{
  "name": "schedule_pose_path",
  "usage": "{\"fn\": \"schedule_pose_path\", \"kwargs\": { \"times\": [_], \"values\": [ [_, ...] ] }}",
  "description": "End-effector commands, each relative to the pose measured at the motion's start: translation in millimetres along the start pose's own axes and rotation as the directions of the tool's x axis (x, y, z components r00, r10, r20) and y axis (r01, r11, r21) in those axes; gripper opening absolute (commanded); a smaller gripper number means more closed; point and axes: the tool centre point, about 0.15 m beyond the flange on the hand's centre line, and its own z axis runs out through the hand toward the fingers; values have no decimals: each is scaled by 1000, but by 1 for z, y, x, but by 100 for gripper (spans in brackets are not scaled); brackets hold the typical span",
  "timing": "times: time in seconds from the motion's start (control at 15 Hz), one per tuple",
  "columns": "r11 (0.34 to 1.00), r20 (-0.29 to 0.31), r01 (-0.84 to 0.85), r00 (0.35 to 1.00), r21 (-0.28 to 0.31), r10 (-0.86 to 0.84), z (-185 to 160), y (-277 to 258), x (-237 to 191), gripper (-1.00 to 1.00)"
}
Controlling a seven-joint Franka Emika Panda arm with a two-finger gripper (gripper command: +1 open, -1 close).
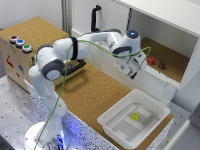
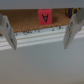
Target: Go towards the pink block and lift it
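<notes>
The pink block (image 1: 150, 61) is a small red-pink cube on the cork floor of the open white shelf compartment at the exterior view's right. In the wrist view the pink block (image 2: 45, 16) sits ahead between the two fingers, past a white ledge, and a dark mark shows on its face. My gripper (image 1: 131, 70) hangs just outside the compartment, to the exterior view's left of the block and apart from it. The gripper (image 2: 40, 47) is open, with nothing between its fingers (image 2: 70, 32).
A darker maroon block (image 1: 161, 64) lies just beside the pink one. The compartment's white front ledge (image 2: 42, 36) stands between gripper and block. A white bin (image 1: 116, 125) holding a yellow cube (image 1: 134, 117) sits below. A button box (image 1: 20, 47) stands at the exterior view's left.
</notes>
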Motion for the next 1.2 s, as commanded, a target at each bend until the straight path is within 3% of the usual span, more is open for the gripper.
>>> {"fn": "schedule_pose_path", "kwargs": {
  "times": [0.0,0.2,0.47,0.67,0.87,1.13],
  "values": [
    [999,8,49,999,17,-49,8,-1,61,100],
    [999,-74,37,997,7,-36,10,-4,70,100],
    [996,-168,20,985,-90,-35,31,-9,79,100],
    [997,-177,6,984,-71,-18,46,0,88,100],
    [995,-249,-2,968,-100,-23,56,1,92,100],
    [997,-240,8,970,-76,-26,61,2,104,100]
  ]
}}
